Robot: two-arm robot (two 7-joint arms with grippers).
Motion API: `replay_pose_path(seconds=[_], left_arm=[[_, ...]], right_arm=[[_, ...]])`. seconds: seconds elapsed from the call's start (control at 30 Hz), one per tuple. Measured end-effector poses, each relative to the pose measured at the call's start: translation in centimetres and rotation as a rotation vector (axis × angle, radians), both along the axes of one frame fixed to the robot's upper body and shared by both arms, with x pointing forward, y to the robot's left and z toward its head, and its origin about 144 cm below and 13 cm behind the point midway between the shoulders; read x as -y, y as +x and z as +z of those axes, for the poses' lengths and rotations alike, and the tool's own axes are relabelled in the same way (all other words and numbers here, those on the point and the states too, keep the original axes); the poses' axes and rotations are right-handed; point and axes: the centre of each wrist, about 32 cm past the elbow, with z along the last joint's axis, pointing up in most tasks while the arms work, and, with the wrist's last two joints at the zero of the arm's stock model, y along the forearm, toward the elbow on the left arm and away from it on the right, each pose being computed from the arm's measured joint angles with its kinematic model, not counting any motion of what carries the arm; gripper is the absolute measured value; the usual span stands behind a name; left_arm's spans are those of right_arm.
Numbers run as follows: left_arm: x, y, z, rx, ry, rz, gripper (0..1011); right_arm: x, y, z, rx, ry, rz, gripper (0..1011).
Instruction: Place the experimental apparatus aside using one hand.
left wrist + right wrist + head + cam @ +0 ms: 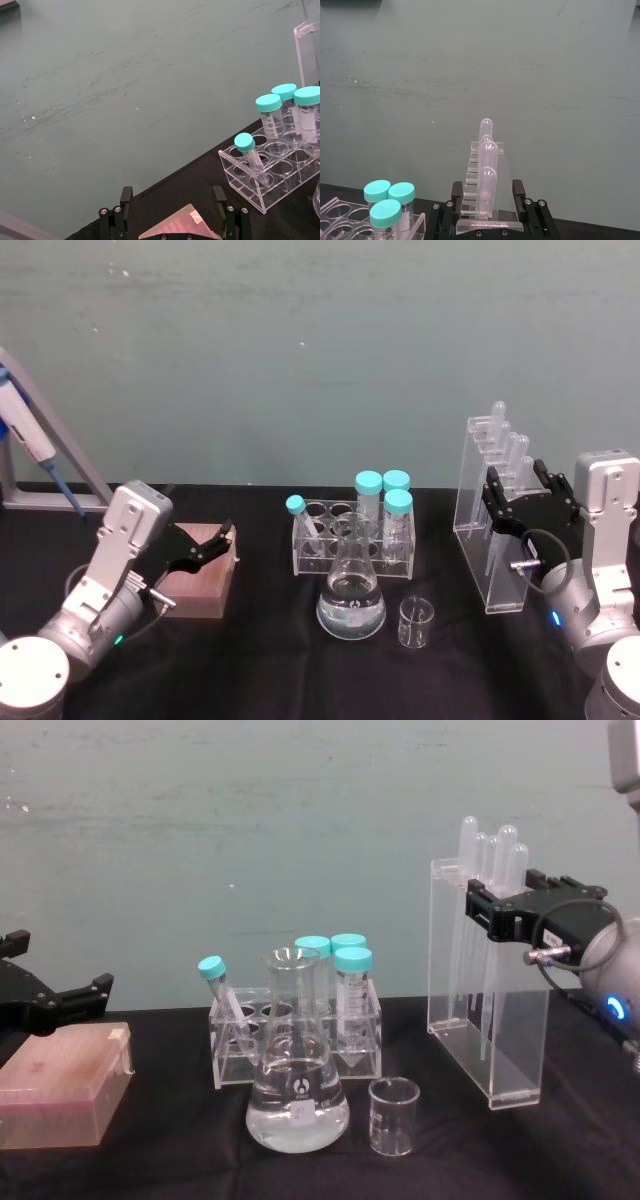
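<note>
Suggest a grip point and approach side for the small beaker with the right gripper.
Grip the beaker across its straight wall, just below the rim, likely coming in from the robot's right. It stands upright and open-topped; the flask sits close on its left. The right gripper is now open astride the pipette stand.

No text can be read: the conical flask (297, 1105) bears a small dark mark, and the capped tubes (270, 118) perhaps printed graduations, both illegible.
</note>
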Motion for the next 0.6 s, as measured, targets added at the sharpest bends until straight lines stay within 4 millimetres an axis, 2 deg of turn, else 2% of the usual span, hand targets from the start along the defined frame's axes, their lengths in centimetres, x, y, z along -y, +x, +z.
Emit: replay_pose_path(seconds=[0.6], left_arm=[[0.00, 0.00, 0.00, 0.000, 0.000, 0.000, 1000]], right_arm=[[0.00, 0.00, 0.00, 0.000, 0.000, 0.000, 605]])
